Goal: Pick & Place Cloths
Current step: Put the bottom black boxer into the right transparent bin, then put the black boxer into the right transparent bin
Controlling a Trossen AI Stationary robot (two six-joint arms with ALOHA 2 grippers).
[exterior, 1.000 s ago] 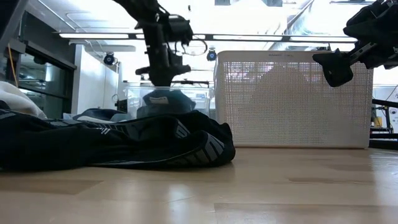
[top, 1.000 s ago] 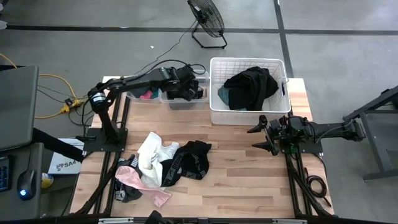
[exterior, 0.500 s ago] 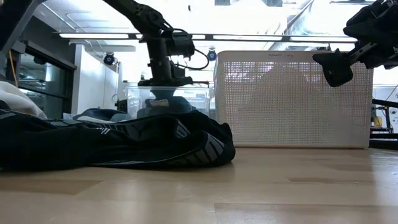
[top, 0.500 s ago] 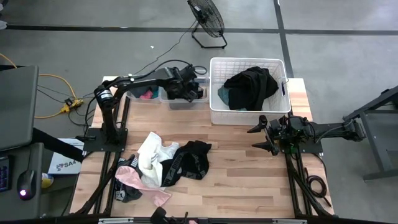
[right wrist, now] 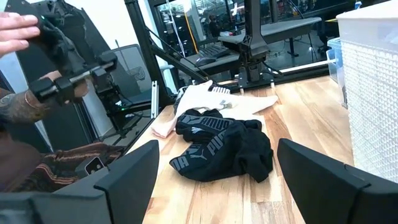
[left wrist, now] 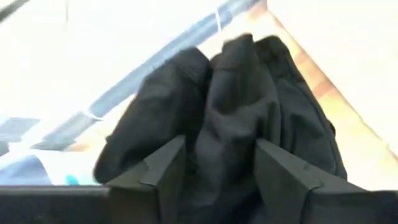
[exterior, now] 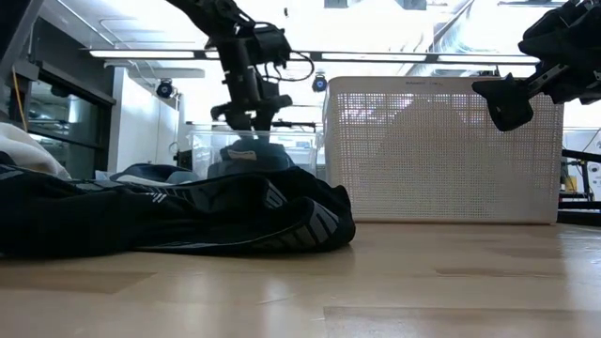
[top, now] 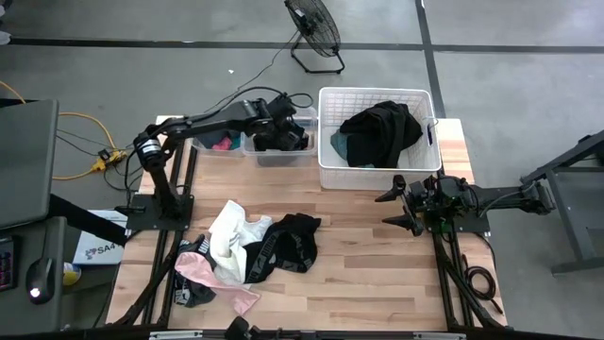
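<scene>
While cloths lie heaped on the worktop, the left tool hangs over a clear bin.

Largest is the white basket, holding black and teal cloth. A black, white and pink pile sits near the worktop's front left. In the bin, a black garment lies between the left tool's parted fingers; whether it is gripped cannot be told. The right tool waits by the basket, spread wide.
</scene>
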